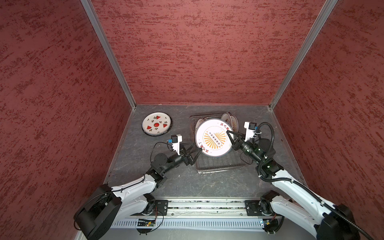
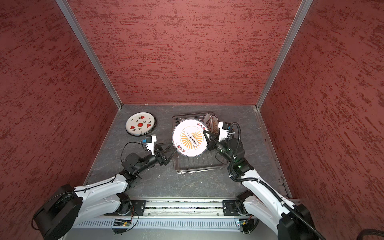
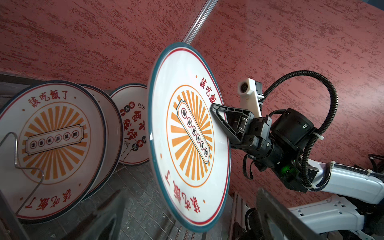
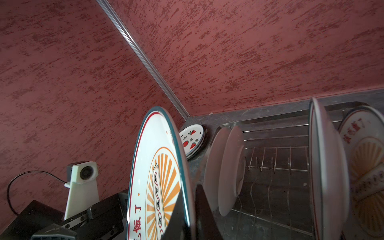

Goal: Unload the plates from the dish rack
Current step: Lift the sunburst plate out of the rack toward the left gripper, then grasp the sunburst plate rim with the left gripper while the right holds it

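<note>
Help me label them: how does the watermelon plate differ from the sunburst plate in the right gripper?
The watermelon plate shows red melon slices; the sunburst plate, orange rays and red characters. The watermelon plate lies flat off the dish rack; the sunburst plate is held tilted above it, rim pinched by the right gripper. Both are round, white.

Overhead pair, wrist pair.
Top views look down from afar; wrist views, close, share the raised plate [image 3: 191, 135].
</note>
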You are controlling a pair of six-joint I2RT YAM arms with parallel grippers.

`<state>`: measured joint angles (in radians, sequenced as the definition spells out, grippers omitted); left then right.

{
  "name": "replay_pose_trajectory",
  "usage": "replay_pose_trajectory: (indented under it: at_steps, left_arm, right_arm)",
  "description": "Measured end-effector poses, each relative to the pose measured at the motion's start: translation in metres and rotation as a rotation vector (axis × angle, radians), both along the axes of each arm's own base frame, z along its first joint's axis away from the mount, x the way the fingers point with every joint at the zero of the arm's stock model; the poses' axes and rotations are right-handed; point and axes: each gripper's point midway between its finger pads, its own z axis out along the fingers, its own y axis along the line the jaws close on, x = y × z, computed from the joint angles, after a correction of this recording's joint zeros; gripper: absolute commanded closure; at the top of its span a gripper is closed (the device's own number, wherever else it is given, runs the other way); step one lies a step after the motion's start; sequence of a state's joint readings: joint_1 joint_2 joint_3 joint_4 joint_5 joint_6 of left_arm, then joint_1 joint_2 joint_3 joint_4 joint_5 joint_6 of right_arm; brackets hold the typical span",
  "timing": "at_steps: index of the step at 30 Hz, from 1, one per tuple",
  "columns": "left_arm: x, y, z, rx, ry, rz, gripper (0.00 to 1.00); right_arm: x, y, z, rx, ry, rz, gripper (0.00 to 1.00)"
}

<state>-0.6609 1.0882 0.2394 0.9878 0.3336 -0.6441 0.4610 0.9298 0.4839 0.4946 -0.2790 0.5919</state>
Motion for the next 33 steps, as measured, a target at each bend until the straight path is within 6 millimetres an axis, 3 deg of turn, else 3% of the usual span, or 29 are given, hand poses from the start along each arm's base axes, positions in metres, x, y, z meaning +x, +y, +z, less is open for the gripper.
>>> replay_pose_trajectory:
  at_steps: [6,15,20,27,33]
  left_arm:
    - [0.004,-0.014,-0.002,-0.004,0.045,-0.025,0.45]
    - [0.009,-0.028,0.0,-0.001,0.072,-0.032,0.78]
    - [0.016,-0.028,-0.005,-0.014,0.123,-0.004,0.9]
    - [0.025,-0.031,-0.013,-0.031,0.185,0.016,0.98]
    - [0.025,-0.032,-0.012,-0.038,0.187,0.019,1.0]
  right_arm:
    - [-0.004,0.001,-0.003,0.016,-0.018,0.018,1.0]
    - [-0.007,0.002,0.001,0.029,-0.048,0.028,1.0]
    - [-0.008,0.002,0.004,0.022,-0.078,0.032,1.0]
    - [-0.004,0.003,-0.001,-0.005,-0.091,0.036,0.99]
    - [-0.001,0.004,-0.005,-0.005,-0.08,0.035,0.77]
